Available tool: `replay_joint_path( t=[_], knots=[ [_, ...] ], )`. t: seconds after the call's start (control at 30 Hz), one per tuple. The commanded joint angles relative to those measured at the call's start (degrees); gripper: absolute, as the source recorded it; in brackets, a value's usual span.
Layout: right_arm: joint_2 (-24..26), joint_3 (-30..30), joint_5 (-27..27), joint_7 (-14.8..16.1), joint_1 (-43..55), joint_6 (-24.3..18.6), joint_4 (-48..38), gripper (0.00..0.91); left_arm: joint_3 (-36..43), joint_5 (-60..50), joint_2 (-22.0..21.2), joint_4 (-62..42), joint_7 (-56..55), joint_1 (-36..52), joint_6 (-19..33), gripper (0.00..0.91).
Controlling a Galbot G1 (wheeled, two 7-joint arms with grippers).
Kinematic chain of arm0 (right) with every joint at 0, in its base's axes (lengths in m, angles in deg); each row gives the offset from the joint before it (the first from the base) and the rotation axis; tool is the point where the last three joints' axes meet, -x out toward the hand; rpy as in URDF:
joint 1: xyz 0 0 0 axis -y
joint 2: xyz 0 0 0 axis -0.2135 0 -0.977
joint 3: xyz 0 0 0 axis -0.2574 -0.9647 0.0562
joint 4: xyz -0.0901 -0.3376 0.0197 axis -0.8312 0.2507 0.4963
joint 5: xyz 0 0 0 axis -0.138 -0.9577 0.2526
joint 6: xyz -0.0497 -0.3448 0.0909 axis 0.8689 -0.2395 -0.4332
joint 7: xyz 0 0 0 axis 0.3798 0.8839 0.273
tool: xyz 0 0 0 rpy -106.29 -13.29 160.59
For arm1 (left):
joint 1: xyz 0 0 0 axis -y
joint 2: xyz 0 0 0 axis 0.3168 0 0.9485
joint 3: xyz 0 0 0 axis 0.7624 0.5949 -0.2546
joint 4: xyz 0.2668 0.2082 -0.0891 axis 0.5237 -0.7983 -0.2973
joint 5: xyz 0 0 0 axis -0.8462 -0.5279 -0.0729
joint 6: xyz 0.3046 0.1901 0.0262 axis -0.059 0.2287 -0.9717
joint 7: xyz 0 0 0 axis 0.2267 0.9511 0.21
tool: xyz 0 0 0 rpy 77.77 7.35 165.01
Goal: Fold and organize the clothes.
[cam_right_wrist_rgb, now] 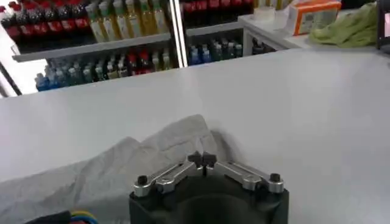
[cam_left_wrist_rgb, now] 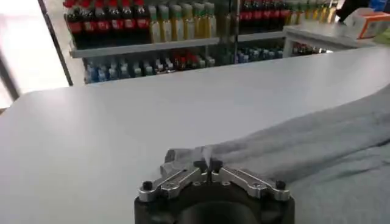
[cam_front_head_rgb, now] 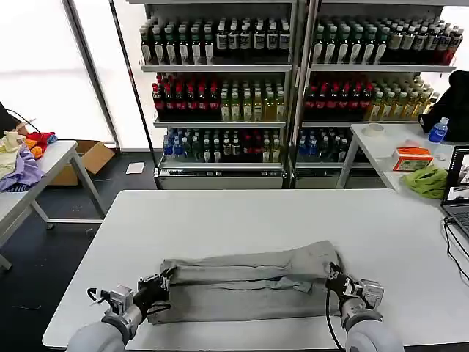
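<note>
We see a light grey cotton T-shirt (cam_front_head_rgb: pixel 245 286) lying on the near part of a wide white rectangular table (cam_front_head_rgb: pixel 293 220), folded into a long band that runs from left to right, with a rolled fold along its far edge. Our left gripper (cam_front_head_rgb: pixel 163 281) sits at the band's left end, and in the left wrist view (cam_left_wrist_rgb: pixel 208 165) its black fingertips are pressed together on a pinch of the grey cloth at that corner. Our right gripper (cam_front_head_rgb: pixel 335 279) sits at the band's right end; in the right wrist view (cam_right_wrist_rgb: pixel 203 160) its tips likewise meet, clenched on the bunched edge of the shirt there. Both grippers are low, close to the tabletop, with the shirt stretched between them. Behind the table stand tall metal shelves of coloured drink bottles (cam_front_head_rgb: pixel 227 88). On a side table to the right lie a bright green crumpled cloth (cam_front_head_rgb: pixel 426 180) and an orange box (cam_front_head_rgb: pixel 412 158), and on another table to the left a heap of lilac, yellow and red garments (cam_front_head_rgb: pixel 22 158).
</note>
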Motion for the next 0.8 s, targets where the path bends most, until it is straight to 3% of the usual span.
replay_joint_path(
  t=[0.03,0.3,0.33,0.37,0.4,0.43,0.47,0.5,0.53,0.8],
  knots=[
    [-0.1,0.1,-0.8,0.0,-1.4,0.0,0.5,0.000,-0.1,-1.2,-0.4,1.0,0.9,-0.8,-0.1,0.000],
    [-0.9,-0.4,-3.1,0.1,-3.9,-0.1,1.8,0.000,0.4,-1.9,-0.2,-0.8,0.9,0.5,0.4,0.010],
    [-1.0,-0.7,-3.4,0.2,-4.0,-0.1,1.8,0.000,0.4,-2.0,-0.2,-0.9,1.0,0.6,0.5,0.050],
    [-1.1,-0.8,-3.9,0.5,-3.9,-0.1,1.6,0.000,0.5,-2.1,-0.2,-1.0,1.0,0.7,0.5,0.393],
    [-1.3,-1.0,-4.5,0.8,-3.6,-0.1,1.4,0.000,0.6,-2.1,-0.3,-1.1,1.0,0.8,0.5,0.605],
    [-1.5,-1.4,-5.3,0.8,-3.2,-0.2,1.1,0.000,0.6,-2.1,-0.2,-1.1,1.1,0.9,0.5,0.907],
    [-1.6,-1.6,-5.9,0.8,-2.7,-0.3,0.4,0.000,0.6,-2.2,-0.2,-1.2,1.1,0.9,0.4,0.907],
    [-1.7,-1.9,-6.6,0.8,-2.3,-0.3,-0.2,0.393,0.5,-2.2,-0.2,-1.2,1.1,0.9,0.4,0.907],
    [-1.7,-2.2,-6.8,0.7,-2.0,-0.2,-0.5,0.907,0.5,-2.4,-0.1,-1.3,1.1,1.0,0.7,0.907],
    [-1.8,-3.2,-10.3,1.1,-0.8,-0.1,-3.0,0.907,-1.0,-2.0,0.1,-0.1,0.8,1.0,1.5,0.907]
  ],
)
